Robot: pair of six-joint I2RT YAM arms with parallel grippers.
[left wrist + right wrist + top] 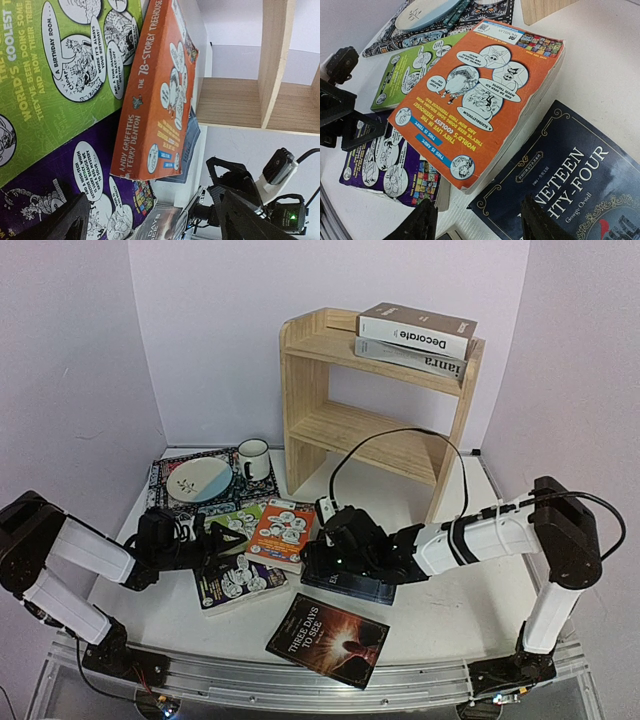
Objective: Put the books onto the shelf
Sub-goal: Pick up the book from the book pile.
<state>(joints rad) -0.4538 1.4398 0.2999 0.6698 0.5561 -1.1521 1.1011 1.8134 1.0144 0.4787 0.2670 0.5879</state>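
Note:
The pine shelf [372,405] carries two books flat on its top, brown "Decorate" [415,330] over grey "ianra" [412,358]. On the table the orange book [283,533] rests across the green [232,517] and purple [238,583] ones. My left gripper [215,542] stands open low at the orange book's [160,95] left end, touching nothing. My right gripper [325,555] hangs open over the corner of the dark blue "Nineteen Eighty-Four" [570,175], next to the orange book [475,95]. "Three Days to See" [328,638] lies nearest the front edge.
A patterned placemat [165,490] at the back left holds a pale plate [200,480] and a white mug [253,458]. The shelf's lower tier [365,435] is bare. A black cable [400,440] loops from the right arm in front of the shelf.

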